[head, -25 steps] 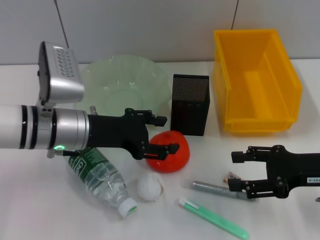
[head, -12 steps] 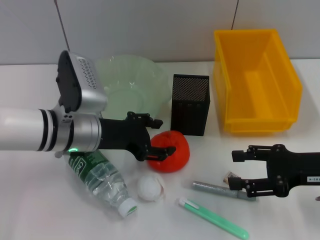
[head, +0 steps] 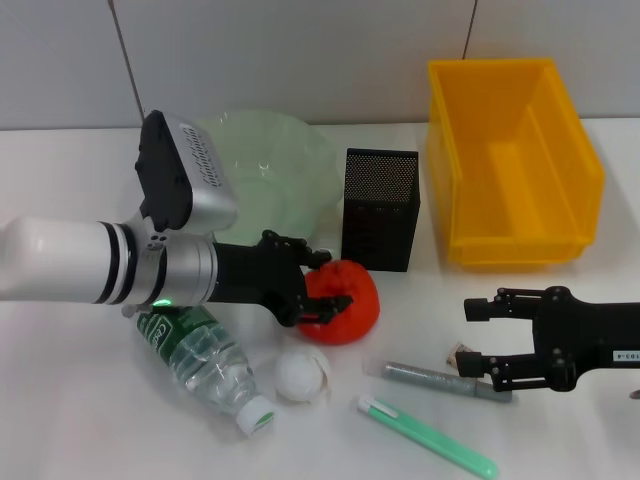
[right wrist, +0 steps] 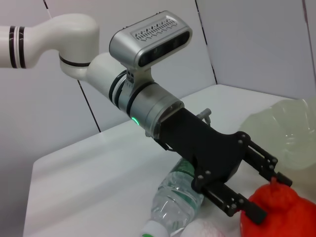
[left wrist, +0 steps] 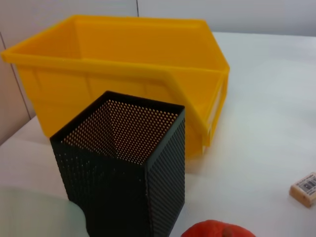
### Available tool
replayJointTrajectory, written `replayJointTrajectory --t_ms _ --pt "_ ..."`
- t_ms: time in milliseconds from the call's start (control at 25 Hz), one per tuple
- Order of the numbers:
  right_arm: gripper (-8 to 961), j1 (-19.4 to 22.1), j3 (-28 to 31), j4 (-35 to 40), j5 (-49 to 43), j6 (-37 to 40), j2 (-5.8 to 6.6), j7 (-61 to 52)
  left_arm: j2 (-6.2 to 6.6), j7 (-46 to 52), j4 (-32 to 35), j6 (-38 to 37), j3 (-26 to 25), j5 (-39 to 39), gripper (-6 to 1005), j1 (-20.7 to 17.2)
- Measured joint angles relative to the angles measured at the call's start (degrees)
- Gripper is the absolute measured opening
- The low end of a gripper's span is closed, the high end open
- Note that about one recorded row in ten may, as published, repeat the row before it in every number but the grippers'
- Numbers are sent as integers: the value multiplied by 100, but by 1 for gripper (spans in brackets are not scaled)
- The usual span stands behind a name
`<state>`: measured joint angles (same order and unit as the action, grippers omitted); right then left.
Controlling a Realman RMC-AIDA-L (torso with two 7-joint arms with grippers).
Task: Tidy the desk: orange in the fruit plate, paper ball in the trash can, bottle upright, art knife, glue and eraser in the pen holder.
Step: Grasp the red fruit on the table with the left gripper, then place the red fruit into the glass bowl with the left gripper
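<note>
The orange [head: 350,300] rests on the desk in front of the pen holder [head: 380,208]. My left gripper [head: 328,281] is open, its fingers straddling the orange's left side; the right wrist view shows the left gripper [right wrist: 266,195] against the orange [right wrist: 281,217]. The bottle [head: 205,360] lies on its side, the paper ball [head: 300,373] beside its cap. My right gripper [head: 478,340] hangs open by the eraser [head: 462,352]. A grey stick [head: 435,378] and a green stick [head: 430,438] lie nearby; which is the glue or art knife I cannot tell.
The fruit plate [head: 260,175] stands behind my left arm, left of the pen holder. The trash can [head: 510,160] sits at the back right. In the left wrist view the pen holder [left wrist: 128,168] stands before the trash can [left wrist: 123,64], the eraser [left wrist: 305,187] farther off.
My left wrist has rolled and its gripper has lowered closer around the orange. The orange and my right arm have stayed put.
</note>
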<state>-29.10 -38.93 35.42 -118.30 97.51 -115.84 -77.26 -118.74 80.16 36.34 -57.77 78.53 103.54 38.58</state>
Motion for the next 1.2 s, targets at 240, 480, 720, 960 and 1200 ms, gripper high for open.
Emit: replayJointTrajectory --t_ms 240,480,720,960,1200 --pt "785 -16 0 0 0 -7 1 -27 0 34 -49 91 101 13 657 60" --pt "785 -17 0 0 0 -33 5 -34 9 34 -12 43 64 -31 410 28" --pt "785 -17 0 0 0 -75 9 -37 35 160 159 -478 -239 -54 182 -35" --pt "785 -17 0 0 0 -84 9 -39 46 254 797 -1727 -1544 -69 160 -356" --pt "785 -17 -9 0 0 -84 6 -42 46 269 907 -2368 -2857 -311 133 -423"
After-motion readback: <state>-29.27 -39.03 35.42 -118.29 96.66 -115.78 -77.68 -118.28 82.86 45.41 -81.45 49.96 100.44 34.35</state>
